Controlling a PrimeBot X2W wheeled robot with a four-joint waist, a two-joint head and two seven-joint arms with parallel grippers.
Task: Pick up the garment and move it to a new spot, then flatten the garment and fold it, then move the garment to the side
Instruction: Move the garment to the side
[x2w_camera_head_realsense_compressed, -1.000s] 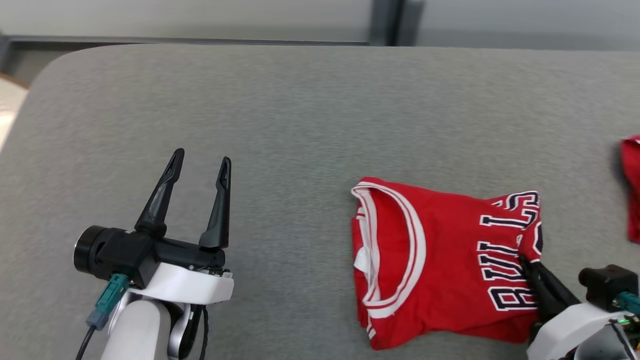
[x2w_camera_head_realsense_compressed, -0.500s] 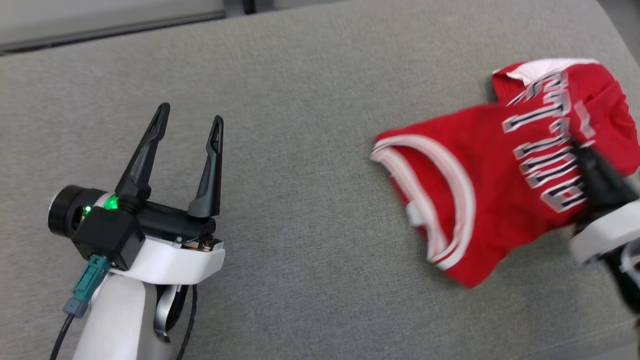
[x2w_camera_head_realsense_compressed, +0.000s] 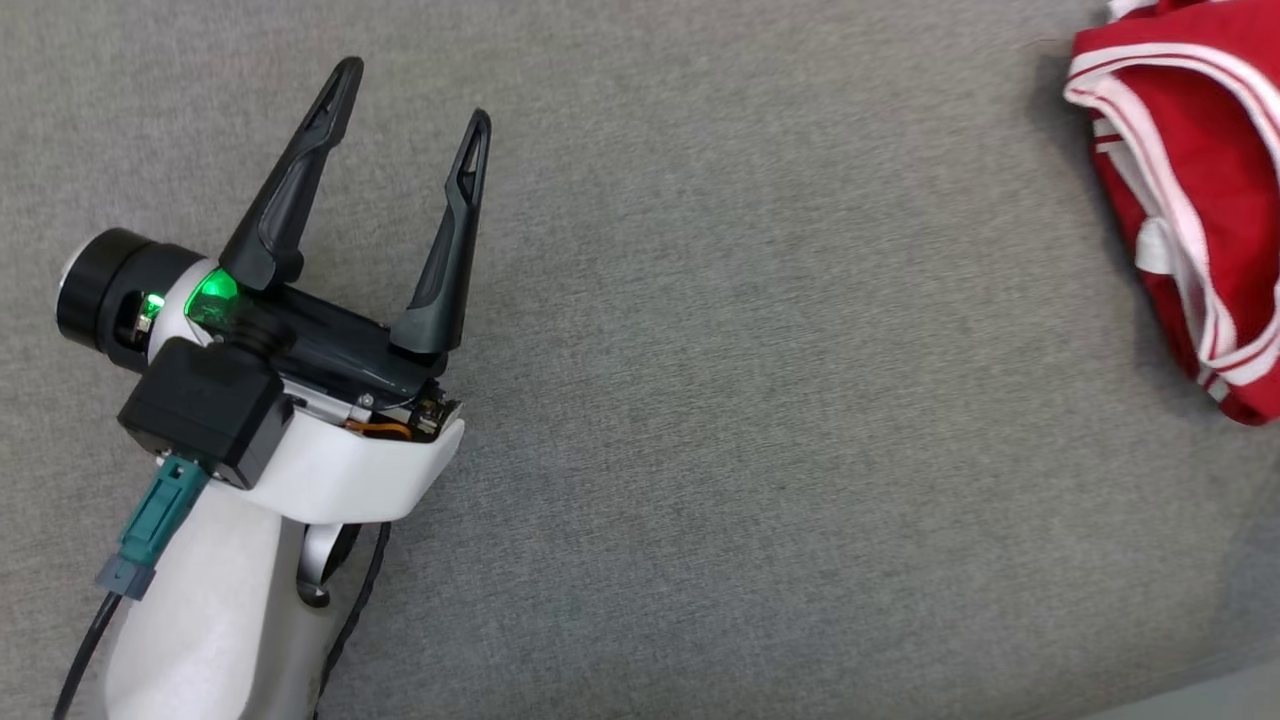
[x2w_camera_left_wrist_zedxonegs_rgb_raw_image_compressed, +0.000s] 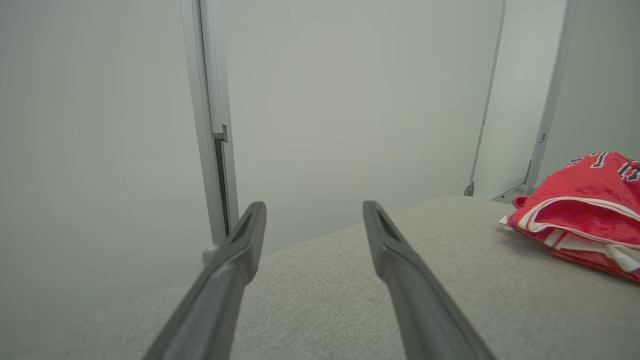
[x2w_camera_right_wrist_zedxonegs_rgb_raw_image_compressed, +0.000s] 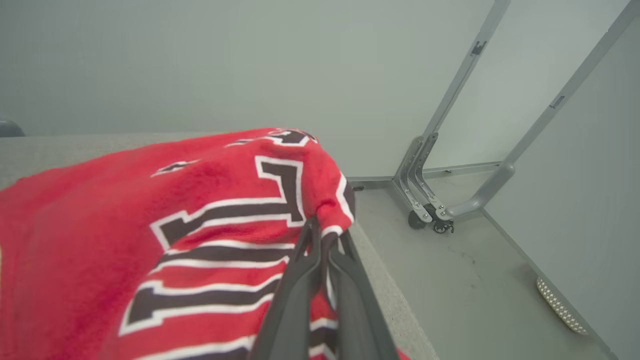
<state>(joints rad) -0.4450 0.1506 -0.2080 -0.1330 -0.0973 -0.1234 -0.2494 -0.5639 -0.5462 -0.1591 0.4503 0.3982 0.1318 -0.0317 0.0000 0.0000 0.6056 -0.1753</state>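
The garment (x2w_camera_head_realsense_compressed: 1195, 170) is a folded red jersey with white trim and dark lettering, lying at the right edge of the grey padded table (x2w_camera_head_realsense_compressed: 700, 400) in the head view. In the left wrist view the garment (x2w_camera_left_wrist_zedxonegs_rgb_raw_image_compressed: 585, 212) sits at the right. My right gripper (x2w_camera_right_wrist_zedxonegs_rgb_raw_image_compressed: 327, 230) is shut on the garment (x2w_camera_right_wrist_zedxonegs_rgb_raw_image_compressed: 150, 240), pinching a fold of the lettered cloth near the table's edge. My left gripper (x2w_camera_head_realsense_compressed: 412, 95) stands open above bare table at the left, far from the jersey, with nothing between its fingers (x2w_camera_left_wrist_zedxonegs_rgb_raw_image_compressed: 395, 250).
The table's far edge meets pale wall panels with a metal post (x2w_camera_left_wrist_zedxonegs_rgb_raw_image_compressed: 207, 115). In the right wrist view the floor (x2w_camera_right_wrist_zedxonegs_rgb_raw_image_compressed: 475, 280) drops away past the table's edge, with a wheeled metal frame (x2w_camera_right_wrist_zedxonegs_rgb_raw_image_compressed: 435, 210) standing there.
The head camera has swung right and down, and the jersey now sits at the view's right edge. The right gripper has kept its hold and dragged the jersey toward the table's right side. Left gripper stays open.
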